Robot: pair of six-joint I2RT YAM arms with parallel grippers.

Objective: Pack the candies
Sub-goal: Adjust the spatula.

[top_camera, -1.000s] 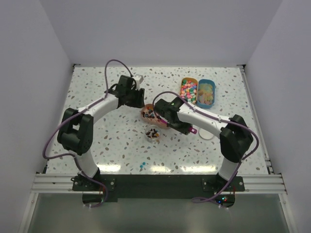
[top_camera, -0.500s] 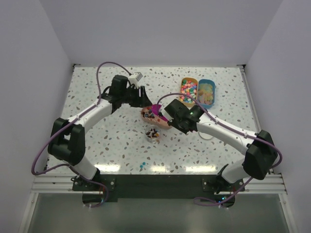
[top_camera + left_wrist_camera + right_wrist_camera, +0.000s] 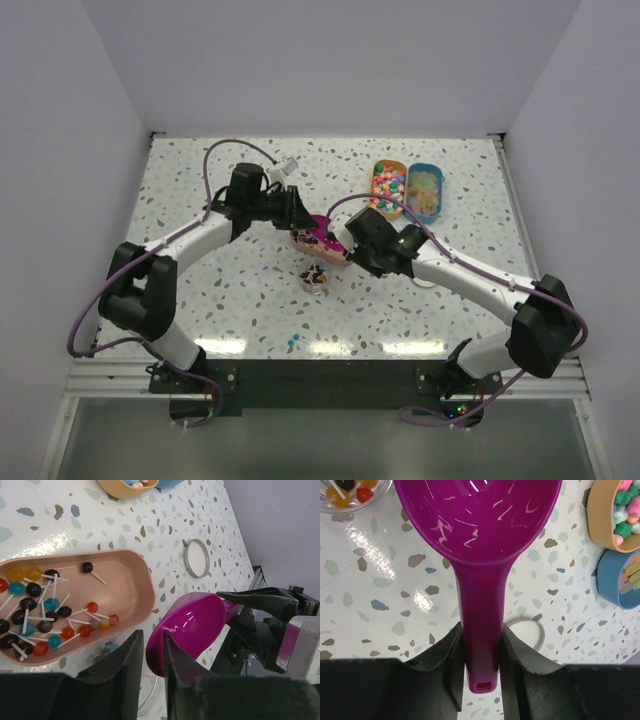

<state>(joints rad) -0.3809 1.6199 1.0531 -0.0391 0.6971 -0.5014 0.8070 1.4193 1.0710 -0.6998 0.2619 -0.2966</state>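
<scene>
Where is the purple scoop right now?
Mid-table in the top view, the purple scoop hangs by the pink tray, handle clamped in the right gripper, bowl rim between the fingers of the left gripper.

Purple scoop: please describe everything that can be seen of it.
The purple scoop is glossy magenta plastic, with a deep round bowl, empty, and a straight handle with a small hole at its end. The right gripper clamps the handle from both sides; the left gripper pinches the bowl's rim. It hangs above the table, beside the pink tray.
</scene>
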